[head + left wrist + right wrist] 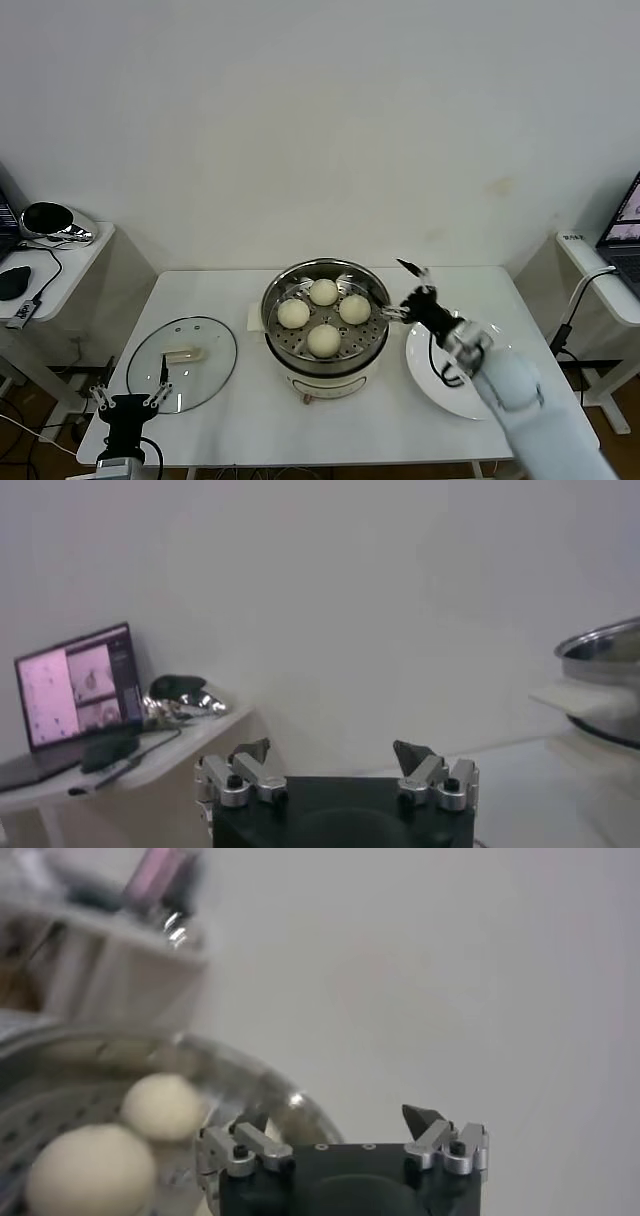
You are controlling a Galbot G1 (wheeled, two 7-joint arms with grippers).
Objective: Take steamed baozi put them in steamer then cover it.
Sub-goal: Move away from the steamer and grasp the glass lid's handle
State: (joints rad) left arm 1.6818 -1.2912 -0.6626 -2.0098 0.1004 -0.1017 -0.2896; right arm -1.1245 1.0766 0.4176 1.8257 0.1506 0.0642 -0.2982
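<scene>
The steamer (300, 283) stands on its white pot base at the table's middle, with several cream-white baozi (323, 340) on its perforated floor. My right gripper (399, 291) hangs open and empty just beyond the steamer's right rim. In the right wrist view the gripper (335, 1118) is open, with two baozi (90, 1168) and the steamer rim (250, 1073) beyond it. The glass cover (215, 375) lies flat on the table to the left, its cream handle (185, 354) facing up. My left gripper (130, 398) is open at the cover's front edge and also shows open in the left wrist view (333, 752).
A white plate (440, 385) lies on the table to the right, under my right arm. A side table with a mouse (14, 282) stands at the far left. Another side table with a laptop (625, 235) stands at the far right. The table's front edge is close to my left gripper.
</scene>
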